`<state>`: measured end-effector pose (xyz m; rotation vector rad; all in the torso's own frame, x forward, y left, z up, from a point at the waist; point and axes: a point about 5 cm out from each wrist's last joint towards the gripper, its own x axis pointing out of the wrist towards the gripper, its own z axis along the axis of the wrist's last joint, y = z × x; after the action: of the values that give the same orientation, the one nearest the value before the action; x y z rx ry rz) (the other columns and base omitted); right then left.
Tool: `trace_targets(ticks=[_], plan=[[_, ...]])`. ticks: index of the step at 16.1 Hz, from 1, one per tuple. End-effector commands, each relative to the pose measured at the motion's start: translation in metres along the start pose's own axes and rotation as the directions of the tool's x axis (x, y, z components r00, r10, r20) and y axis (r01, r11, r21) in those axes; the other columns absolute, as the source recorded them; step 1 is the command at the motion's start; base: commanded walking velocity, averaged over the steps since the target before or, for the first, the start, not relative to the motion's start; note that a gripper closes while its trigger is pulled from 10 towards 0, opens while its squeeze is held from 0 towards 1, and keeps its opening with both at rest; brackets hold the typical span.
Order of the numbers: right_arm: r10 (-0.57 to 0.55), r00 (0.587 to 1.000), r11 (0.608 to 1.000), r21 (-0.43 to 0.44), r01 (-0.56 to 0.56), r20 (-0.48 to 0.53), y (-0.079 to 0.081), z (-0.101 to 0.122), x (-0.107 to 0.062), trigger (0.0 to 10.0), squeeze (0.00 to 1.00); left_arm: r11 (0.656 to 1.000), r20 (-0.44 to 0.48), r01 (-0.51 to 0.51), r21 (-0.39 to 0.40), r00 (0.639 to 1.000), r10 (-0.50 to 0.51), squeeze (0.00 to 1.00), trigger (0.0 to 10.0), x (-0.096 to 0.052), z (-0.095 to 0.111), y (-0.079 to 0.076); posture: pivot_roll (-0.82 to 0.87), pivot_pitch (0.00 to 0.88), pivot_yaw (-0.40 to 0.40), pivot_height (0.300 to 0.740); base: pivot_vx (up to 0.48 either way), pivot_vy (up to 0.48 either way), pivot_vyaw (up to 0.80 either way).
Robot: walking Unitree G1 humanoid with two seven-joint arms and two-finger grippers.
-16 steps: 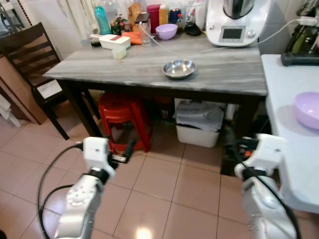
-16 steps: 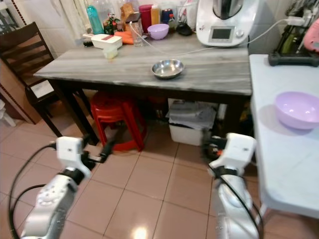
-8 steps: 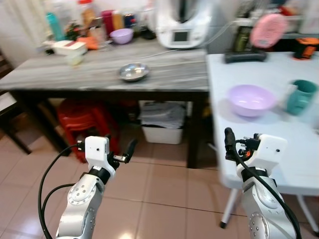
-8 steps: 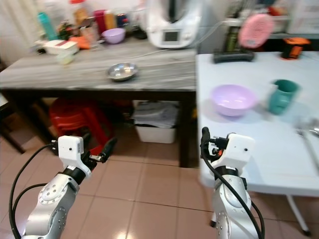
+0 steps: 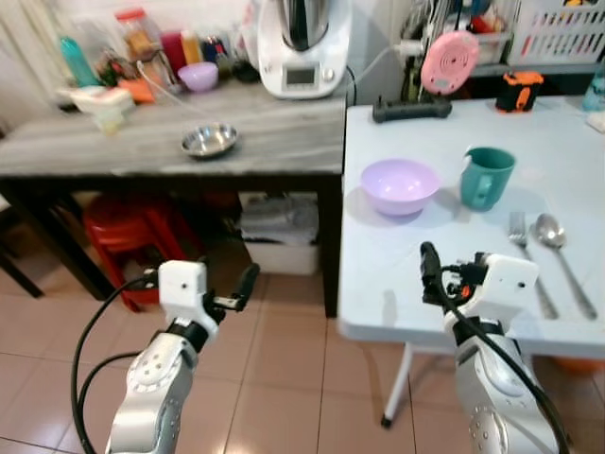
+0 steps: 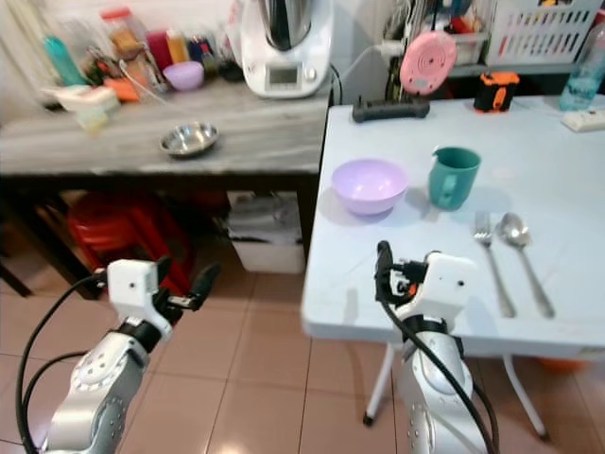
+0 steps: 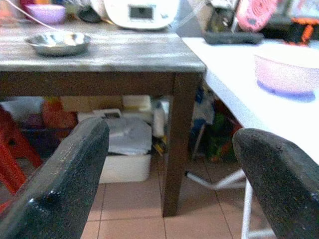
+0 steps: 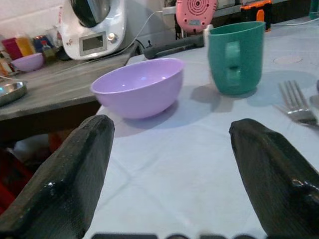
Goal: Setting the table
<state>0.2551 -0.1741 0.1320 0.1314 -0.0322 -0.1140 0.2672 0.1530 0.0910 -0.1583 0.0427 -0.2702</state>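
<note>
Left eye view: a white table (image 5: 567, 161) on the right, butted against a grey wooden table (image 5: 142, 142) on the left.
Purple bowl (image 5: 400, 183): upright on the white table near its left edge, empty.
Green mug (image 5: 488, 176): just beside the bowl, on the side away from the wooden table.
Fork (image 5: 522, 248) and spoon (image 5: 556, 248): lying side by side beyond the mug, fork nearer the mug.
Right gripper (image 5: 427, 268): raised at the white table's near edge, fingers spread wide in the right wrist view — nothing between them; bowl and mug sit ahead of it.
Left gripper (image 5: 248, 281): raised over the tiled floor in front of the wooden table, fingers wide apart, holding nothing.
Wooden table: a steel dish (image 5: 209, 140), a white kitchen appliance (image 5: 301, 47), bottles and a small purple bowl (image 5: 198, 76) at the back — red stool (image 5: 128, 232) underneath.
</note>
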Motion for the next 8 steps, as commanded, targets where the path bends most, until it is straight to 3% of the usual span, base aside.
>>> trace_targets(ticks=[1, 8], plan=[[0.001, 1.0, 1.0, 0.0, -0.001, 0.003, -0.0007, 0.0008, 0.0004, 10.0, 0.0, 1.0, 0.013, 0.021, 0.004, 1.0, -0.021, 0.0, 10.0, 0.002, 0.0033, -0.0028, -0.07, 0.0, 0.118, 0.74, 0.0, 0.0, 0.0], [0.004, 1.0, 1.0, -0.004, -0.004, 0.008, -0.0005, 0.0022, 0.0011, 10.0, 0.0, 0.995, 0.027, 0.096, -0.014, 0.995, -0.095, 0.0, 10.0, 0.0019, 0.0052, -0.0082, -0.07, 0.0, 0.117, 0.74, 0.0, 0.0, 0.0]])
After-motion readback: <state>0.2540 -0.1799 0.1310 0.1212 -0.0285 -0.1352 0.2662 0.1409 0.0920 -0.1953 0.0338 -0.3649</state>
